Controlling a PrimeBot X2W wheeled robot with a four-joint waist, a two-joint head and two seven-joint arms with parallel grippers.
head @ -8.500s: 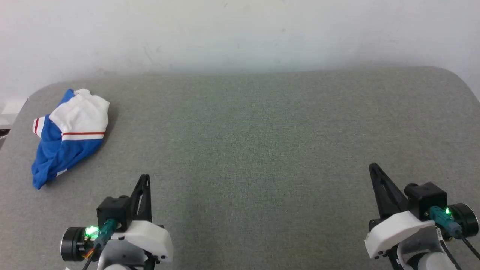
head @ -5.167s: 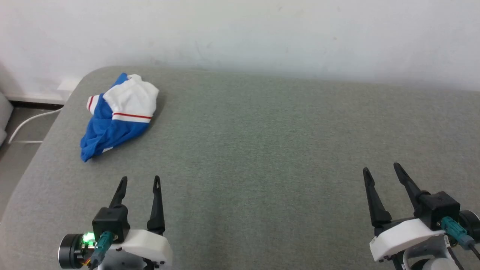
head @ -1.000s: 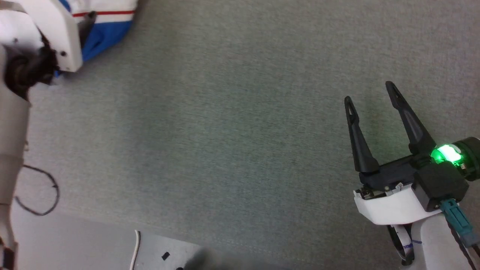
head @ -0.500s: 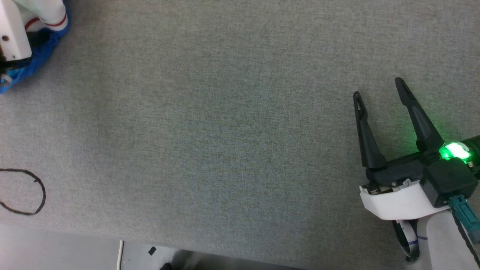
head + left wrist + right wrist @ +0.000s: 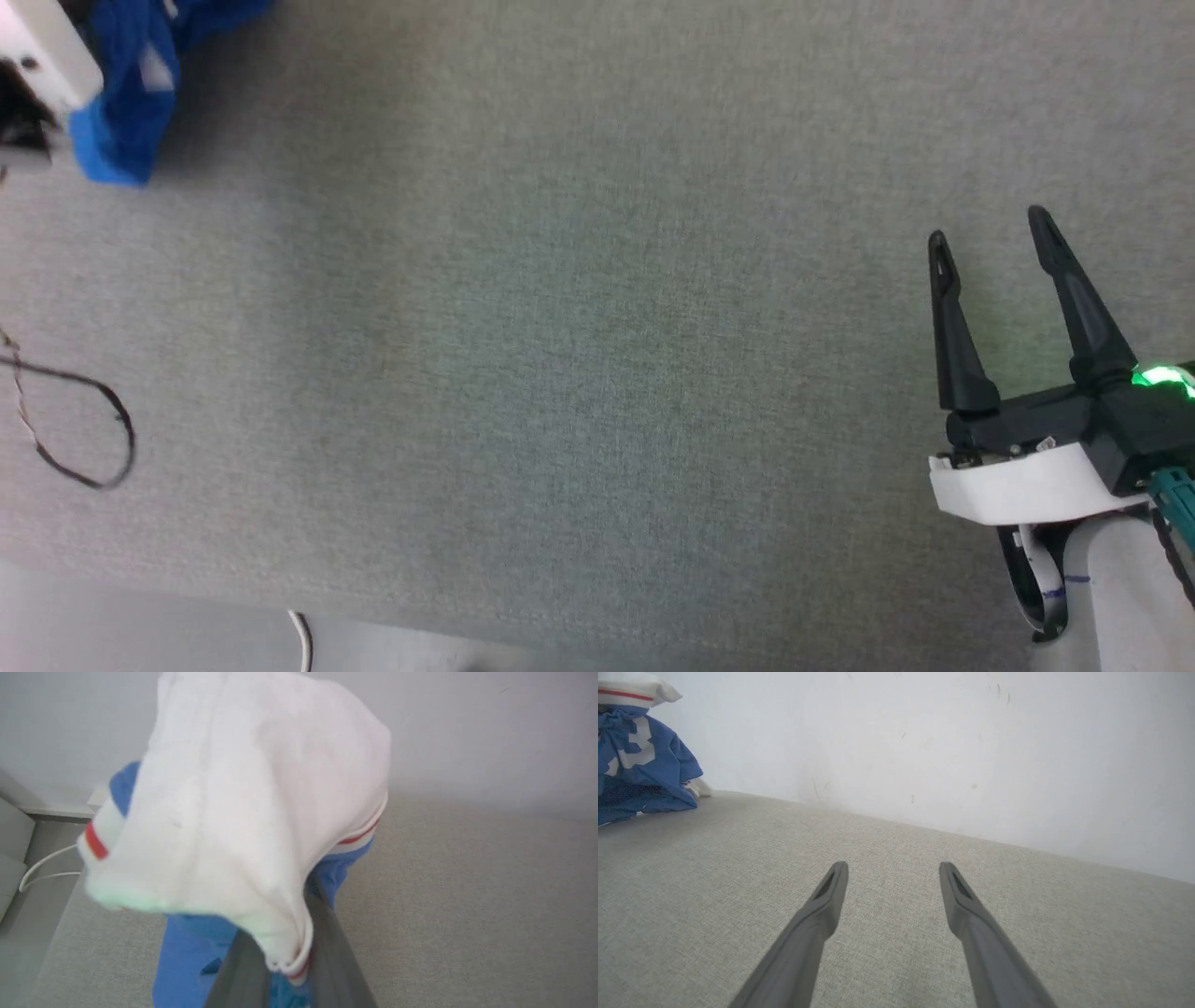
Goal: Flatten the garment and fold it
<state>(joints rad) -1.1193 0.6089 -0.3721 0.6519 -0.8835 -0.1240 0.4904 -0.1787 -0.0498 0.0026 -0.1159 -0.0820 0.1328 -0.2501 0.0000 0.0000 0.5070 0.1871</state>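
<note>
The garment (image 5: pixel 140 84), blue with white parts and red stripes, hangs bunched at the top left of the head view beside my left arm's white housing (image 5: pixel 37 51). In the left wrist view its white sleeve (image 5: pixel 243 802) drapes over my left gripper (image 5: pixel 292 952), which is shut on the cloth; the fingertips are hidden under it. The right wrist view has the garment (image 5: pixel 640 760) at the far left, its lower end touching the surface. My right gripper (image 5: pixel 990 231) (image 5: pixel 893 868) stands open over bare fabric, far right of the garment.
A grey fabric surface (image 5: pixel 560 327) spreads before me, backed by a white wall (image 5: pixel 971 742). Its front edge and the floor (image 5: pixel 140 625) run along the bottom. A black cable loop (image 5: pixel 89 471) lies at the left. A white cable (image 5: pixel 42 863) lies past the surface's left end.
My left gripper has shut on the garment and raised the bunch. The head view has shifted. The right gripper stays open.
</note>
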